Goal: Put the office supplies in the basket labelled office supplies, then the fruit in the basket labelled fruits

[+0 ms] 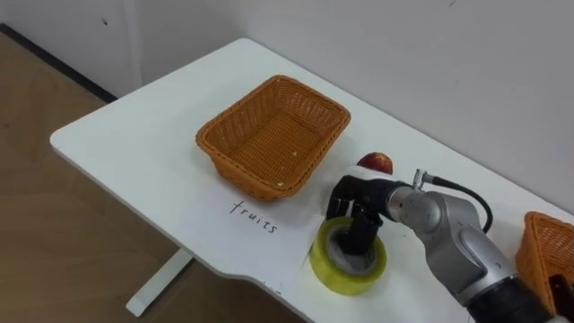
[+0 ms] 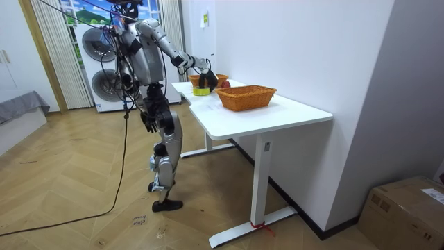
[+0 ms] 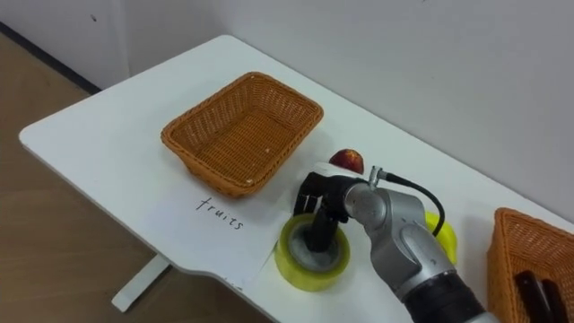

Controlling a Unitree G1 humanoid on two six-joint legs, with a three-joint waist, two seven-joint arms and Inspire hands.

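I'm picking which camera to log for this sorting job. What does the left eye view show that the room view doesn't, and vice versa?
Left eye view: the handwritten label in front of the empty basket, and the right robot hand reaching into the hole of the yellow tape roll. Room view: the robot standing at the table's long front side, its left robot hand hanging by its hip, a washing machine, a cardboard box. Both: table, basket, second basket, tape roll, red apple.
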